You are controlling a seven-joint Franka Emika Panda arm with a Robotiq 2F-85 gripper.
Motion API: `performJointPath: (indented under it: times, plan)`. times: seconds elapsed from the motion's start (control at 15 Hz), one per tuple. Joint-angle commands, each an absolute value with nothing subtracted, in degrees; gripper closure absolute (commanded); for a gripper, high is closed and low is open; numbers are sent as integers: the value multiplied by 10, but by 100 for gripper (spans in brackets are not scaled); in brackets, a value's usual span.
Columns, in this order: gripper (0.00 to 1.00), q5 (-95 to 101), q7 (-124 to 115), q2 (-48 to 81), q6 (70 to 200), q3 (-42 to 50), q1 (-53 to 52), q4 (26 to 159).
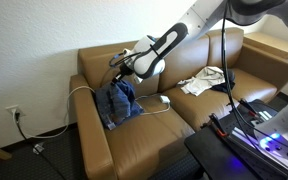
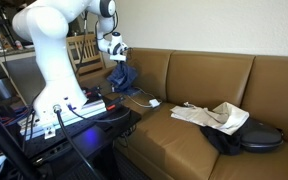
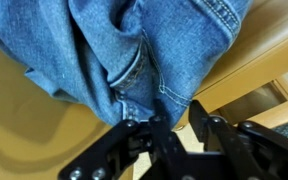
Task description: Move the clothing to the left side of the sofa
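the tan leather sofa (image 1: 144, 132) is filling both exterior views. the white robot arm (image 1: 169, 42) is reaching over its far end seat. there the blue jeans (image 1: 117, 100) are hanging in a bunch under the wrist, with the lower part resting on the cushion near the armrest. the white-grey shirt (image 2: 216, 115) and the dark top (image 2: 249, 137) are lying well apart from them, mostly on the middle seat. in the wrist view the gripper (image 3: 181, 123) is sitting against the denim; its jaws are standing slightly apart, and i cannot tell if they are pinching the cloth. i am judging that the jeans are being set down now. the next move is probably calling for a clear release, lifting away, then going for the shirt.
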State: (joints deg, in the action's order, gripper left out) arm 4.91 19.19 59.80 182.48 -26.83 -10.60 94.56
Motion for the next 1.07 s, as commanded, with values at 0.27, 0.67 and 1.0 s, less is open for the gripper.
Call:
performJointPath:
  times: [0.27,0.67,1.0]
  plan:
    - [7,78,121,574,1867,-119,-178,913]
    - [0,53,46,464,1842,96,-226,1014]
    - [0,34,12,382,1846,110,-147,1116]
